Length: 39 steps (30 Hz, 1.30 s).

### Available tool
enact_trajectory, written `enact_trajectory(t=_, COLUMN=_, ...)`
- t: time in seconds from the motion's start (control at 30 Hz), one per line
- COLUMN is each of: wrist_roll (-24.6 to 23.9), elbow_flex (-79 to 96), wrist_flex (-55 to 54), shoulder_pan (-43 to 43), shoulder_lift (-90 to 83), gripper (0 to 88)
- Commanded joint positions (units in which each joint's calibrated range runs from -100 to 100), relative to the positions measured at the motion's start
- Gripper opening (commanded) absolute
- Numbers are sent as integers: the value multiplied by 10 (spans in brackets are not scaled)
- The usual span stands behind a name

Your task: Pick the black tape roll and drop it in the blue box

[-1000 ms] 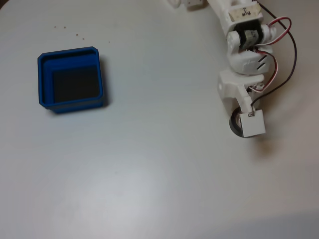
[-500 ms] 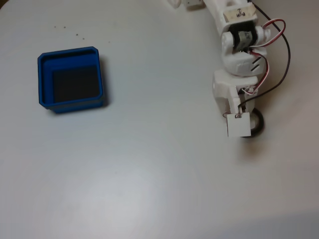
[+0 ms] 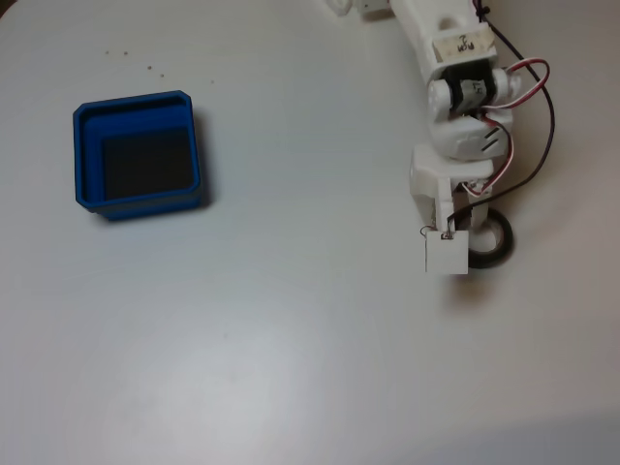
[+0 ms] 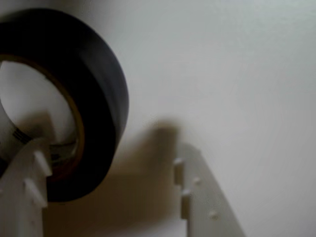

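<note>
Tool (image 4: 106, 192) spread, one finger inside the tape (image 4: 101, 84), one outside at 3 o'clock; sink lower, then clamp the wall squarely.

plain white tabletop (image 3: 291, 339), soft even light

Your arm (image 3: 455, 145) is white printed plastic, with red, white and black cables (image 3: 528, 116) looping past a black servo (image 3: 470, 92).

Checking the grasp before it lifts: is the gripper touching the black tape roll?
Cannot tell. In the wrist view one finger overlaps the black tape roll at its core, but neither contact nor gap shows plainly.
</note>
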Motion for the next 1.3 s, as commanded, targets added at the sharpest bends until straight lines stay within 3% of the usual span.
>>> enact_trajectory(t=0.0, wrist_roll=3, elbow_flex=-38, wrist_flex=-11, shoulder_pan=4, shoulder_lift=-9, gripper=228)
enact_trajectory(t=1.27, wrist_roll=5, elbow_flex=-38, wrist_flex=-30, shoulder_pan=-33, shoulder_lift=16, gripper=227)
